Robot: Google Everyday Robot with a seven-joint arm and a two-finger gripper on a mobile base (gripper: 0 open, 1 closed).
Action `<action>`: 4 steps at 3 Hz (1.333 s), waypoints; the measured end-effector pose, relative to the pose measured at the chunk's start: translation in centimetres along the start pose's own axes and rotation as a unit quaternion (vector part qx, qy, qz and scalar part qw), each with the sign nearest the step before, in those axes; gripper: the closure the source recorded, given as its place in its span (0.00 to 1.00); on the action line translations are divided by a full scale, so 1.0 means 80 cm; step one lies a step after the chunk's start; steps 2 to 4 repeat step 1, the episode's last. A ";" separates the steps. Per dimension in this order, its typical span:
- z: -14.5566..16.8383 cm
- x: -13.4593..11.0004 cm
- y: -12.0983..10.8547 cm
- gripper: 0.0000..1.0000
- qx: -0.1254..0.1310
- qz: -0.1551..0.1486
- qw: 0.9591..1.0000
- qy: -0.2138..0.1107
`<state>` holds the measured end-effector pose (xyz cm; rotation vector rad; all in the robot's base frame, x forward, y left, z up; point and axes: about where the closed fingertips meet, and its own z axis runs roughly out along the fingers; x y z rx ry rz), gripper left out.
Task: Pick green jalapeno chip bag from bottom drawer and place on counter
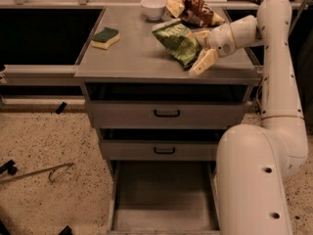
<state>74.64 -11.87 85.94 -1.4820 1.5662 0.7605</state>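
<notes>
No legible text (chip bag (175,42) lettering unreadable); hand (199,49) over counter (127,58).
</notes>
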 end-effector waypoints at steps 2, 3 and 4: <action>0.000 0.000 0.000 0.00 0.000 0.000 1.000 0.000; 0.000 0.000 0.000 0.00 0.000 0.000 1.000 0.000; 0.000 0.000 0.000 0.00 0.000 0.000 1.000 0.000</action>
